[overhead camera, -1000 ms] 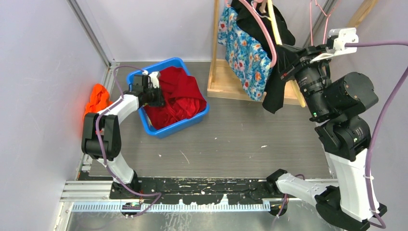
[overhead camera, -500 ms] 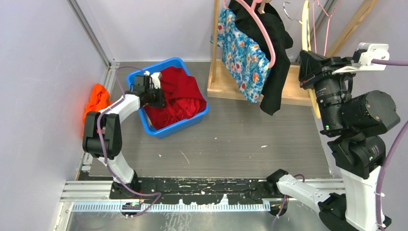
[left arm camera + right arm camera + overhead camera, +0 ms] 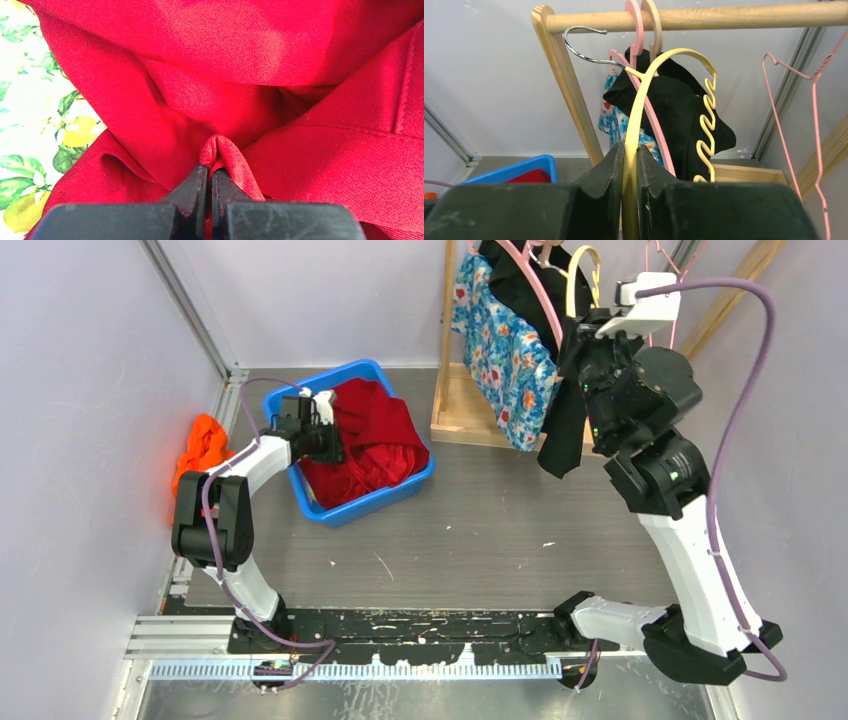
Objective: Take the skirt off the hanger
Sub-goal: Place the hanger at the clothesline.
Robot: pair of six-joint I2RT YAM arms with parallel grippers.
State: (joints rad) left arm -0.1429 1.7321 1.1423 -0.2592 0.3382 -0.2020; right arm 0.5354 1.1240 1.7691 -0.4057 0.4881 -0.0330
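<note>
Left fingers (image 3: 195, 187): pressed together on a small fold of the red skirt (image 3: 280, 60), bottom centre of the left wrist view. Likely held so to keep the cloth down in the blue basket (image 3: 385, 497), centre left of the top view.

Red skirt: heaped in the basket over a lemon-print fabric (image 3: 30, 100), well apart from any hanger. Judged already off.

Right fingers (image 3: 611, 170): clamped on the lower arm of the yellow hanger (image 3: 629, 130), bottom centre of the right wrist view. Hanger bare, carried upright, its metal hook (image 3: 579, 42) just under the wooden rail (image 3: 744, 15) and not seen over it. Probably raised there for rehanging.

On the rail, upper centre: black garment (image 3: 674, 105) on a pink hanger (image 3: 655, 125), floral garment (image 3: 505, 355) beside it. Bare pink wire hanger (image 3: 784, 120) to the right.

Orange cloth (image 3: 203, 445): at the left wall, beside the basket, on the tabletop (image 3: 500, 530).

Changes against the earlier top views:
- Right arm, still at the upper right beside the rack, only slightly shifted.
- Yellow hanger still held up at the rack, only slightly shifted.
- Left arm, basket and skirt unchanged.
</note>
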